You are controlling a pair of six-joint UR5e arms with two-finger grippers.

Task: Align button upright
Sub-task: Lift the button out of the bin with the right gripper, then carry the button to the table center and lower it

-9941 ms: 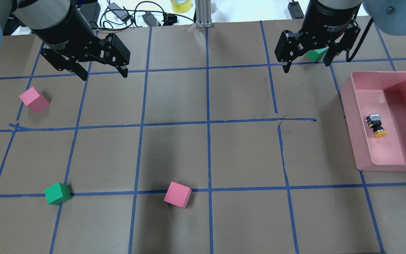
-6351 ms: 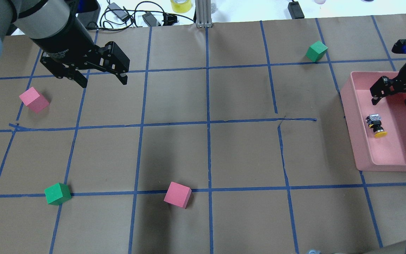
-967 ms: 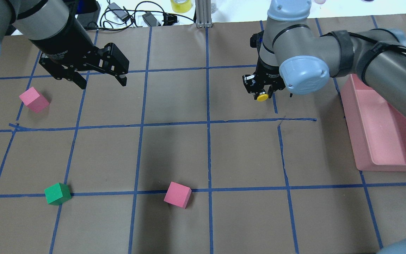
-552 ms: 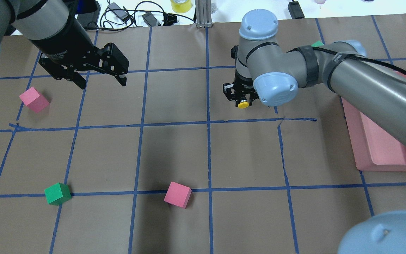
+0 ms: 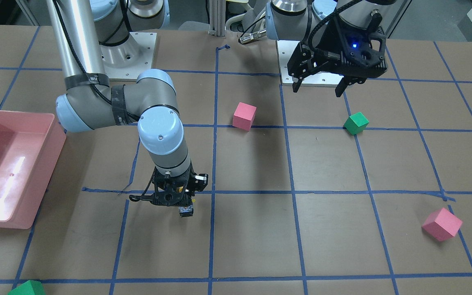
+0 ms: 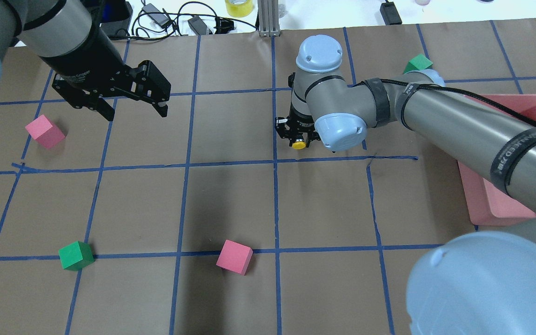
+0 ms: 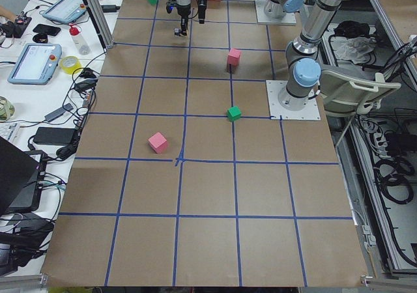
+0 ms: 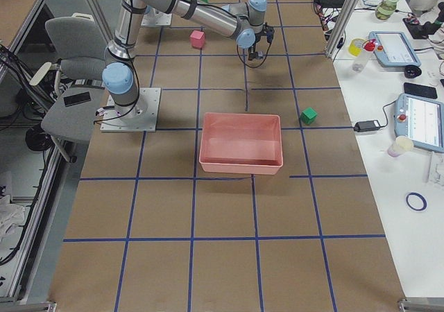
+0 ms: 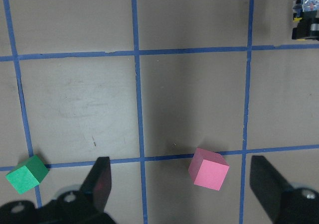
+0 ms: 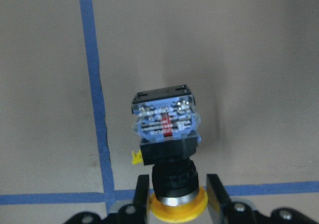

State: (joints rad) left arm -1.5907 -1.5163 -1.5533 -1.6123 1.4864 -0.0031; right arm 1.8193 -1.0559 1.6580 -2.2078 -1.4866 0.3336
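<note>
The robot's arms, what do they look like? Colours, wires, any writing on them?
Both arms are silver-grey tubes with pale blue rounded caps at the joints. A black cable runs along the right arm, strapped on with black bands; one band bears white lettering. The left arm ends in a black cuff with white print. The left claw and right claw are black, two-fingered.

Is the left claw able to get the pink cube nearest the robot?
Probably yes: the left claw hangs open and empty, and the pink cube sits by itself with nothing over it or touching it.
</note>
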